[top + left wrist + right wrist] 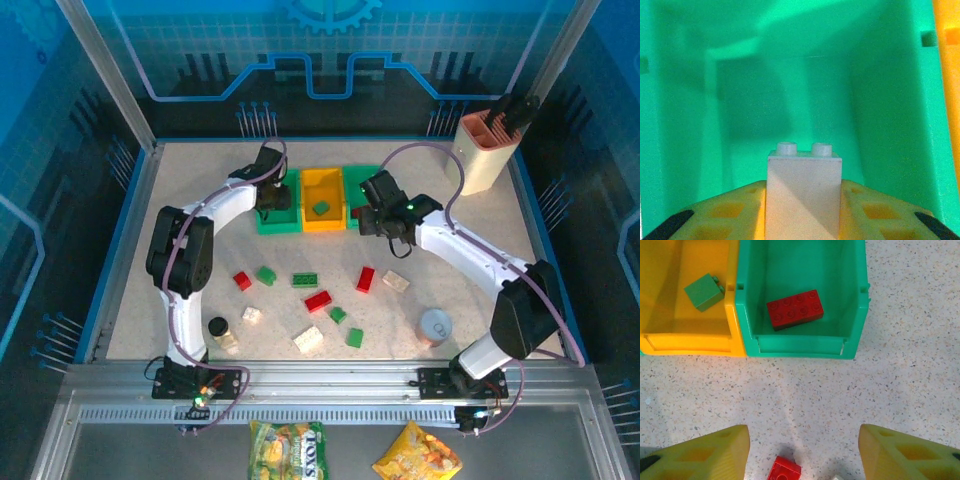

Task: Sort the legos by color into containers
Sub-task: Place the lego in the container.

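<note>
My left gripper (pixel 803 216) is opening around a cream-white lego (pixel 803 192), studs forward, inside the left green container (pixel 880 100), which stands at the back (pixel 279 224). The orange-yellow container (pixel 690 342) holds a green lego (pixel 704 291). The right green container (pixel 800 345) holds a red lego (pixel 795 309). My right gripper (pixel 804 455) is open over bare table just in front of that container, with a loose red lego (pixel 784 470) below it. Several red, green and cream legos lie scattered mid-table, among them a red one (pixel 318 300) and a cream one (pixel 308 341).
A black-capped little jar (pixel 218 328) stands near the left arm's base and a round tin can (pixel 436 327) near the right arm. A tall beige holder (pixel 487 150) stands at the back right. Two snack bags (pixel 288 447) lie below the table's front rail.
</note>
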Controlling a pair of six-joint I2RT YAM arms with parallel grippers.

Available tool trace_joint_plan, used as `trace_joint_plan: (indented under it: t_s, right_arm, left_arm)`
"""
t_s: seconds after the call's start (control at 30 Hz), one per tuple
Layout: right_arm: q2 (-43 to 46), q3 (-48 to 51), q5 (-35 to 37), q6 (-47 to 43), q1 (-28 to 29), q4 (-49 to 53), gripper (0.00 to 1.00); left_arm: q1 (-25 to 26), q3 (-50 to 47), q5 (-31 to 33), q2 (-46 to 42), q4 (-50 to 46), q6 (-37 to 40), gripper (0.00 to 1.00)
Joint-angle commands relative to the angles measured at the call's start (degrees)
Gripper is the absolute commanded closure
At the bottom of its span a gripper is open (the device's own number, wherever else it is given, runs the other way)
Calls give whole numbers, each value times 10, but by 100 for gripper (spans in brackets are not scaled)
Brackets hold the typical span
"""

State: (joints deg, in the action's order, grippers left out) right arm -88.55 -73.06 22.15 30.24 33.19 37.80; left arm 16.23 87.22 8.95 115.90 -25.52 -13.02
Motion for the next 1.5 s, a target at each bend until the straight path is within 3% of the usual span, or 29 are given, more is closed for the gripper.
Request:
trace_joint_plan:
  t_s: [0.0, 0.43, 0.93, 1.47]
  right_arm:
    - [22, 7, 15, 10, -7, 16, 40]
    - [48, 16, 12, 9, -7, 18, 40]
    - [51, 20, -48, -19, -7, 32, 39]
    - [55, 47, -57, -30, -8, 27, 39]
  left_arm:
    - [-4, 21, -14, 3, -19, -8, 60]
    - [-3, -7, -26, -54, -23, -17, 54]
    - [13, -150, -43, -216, -59, -57, 54]
    - [24, -282, 20, -324, -144, -166, 55]
